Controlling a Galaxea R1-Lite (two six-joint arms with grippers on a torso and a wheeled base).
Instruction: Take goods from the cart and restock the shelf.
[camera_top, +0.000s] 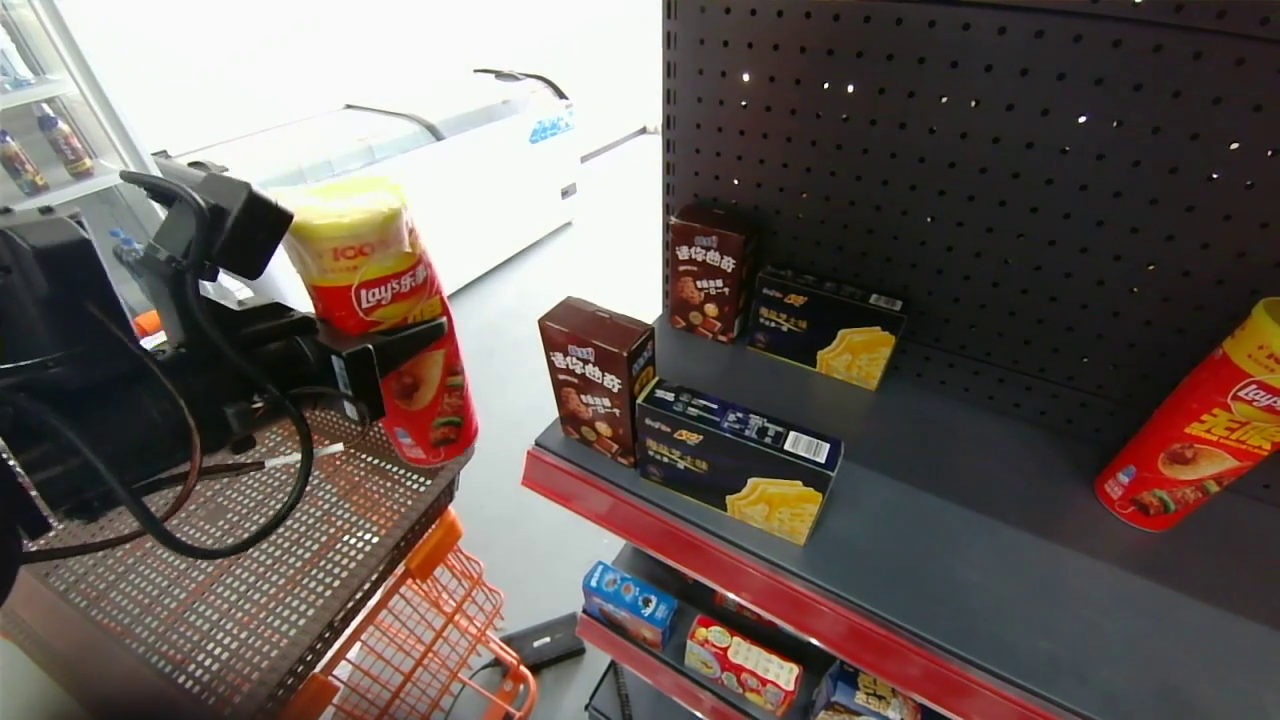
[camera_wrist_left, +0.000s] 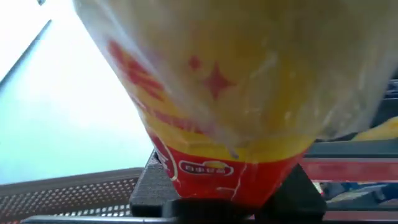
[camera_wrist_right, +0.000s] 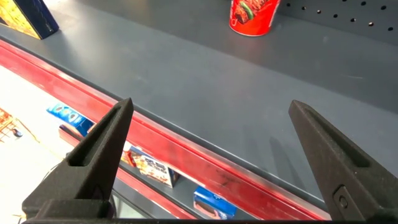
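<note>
My left gripper (camera_top: 400, 350) is shut on a red and yellow chips canister (camera_top: 385, 310), held roughly upright above the cart's brown mesh top (camera_top: 250, 560). Seen close in the left wrist view, the canister (camera_wrist_left: 230, 112) sits between the black fingers (camera_wrist_left: 155, 186). A second chips canister (camera_top: 1200, 430) stands at the back right of the grey shelf (camera_top: 950, 520), by the pegboard. My right gripper (camera_wrist_right: 211, 109) is open and holds nothing, hovering over the shelf's red front edge (camera_wrist_right: 186, 149), with that second canister (camera_wrist_right: 252, 15) beyond it.
Two brown cookie boxes (camera_top: 597, 375) (camera_top: 708, 270) and two dark blue boxes (camera_top: 740, 460) (camera_top: 828, 325) stand on the shelf's left part. The lower shelf holds snack packs (camera_top: 628, 600). The cart's orange basket (camera_top: 430, 630) hangs below the mesh. A white freezer (camera_top: 450, 170) stands behind.
</note>
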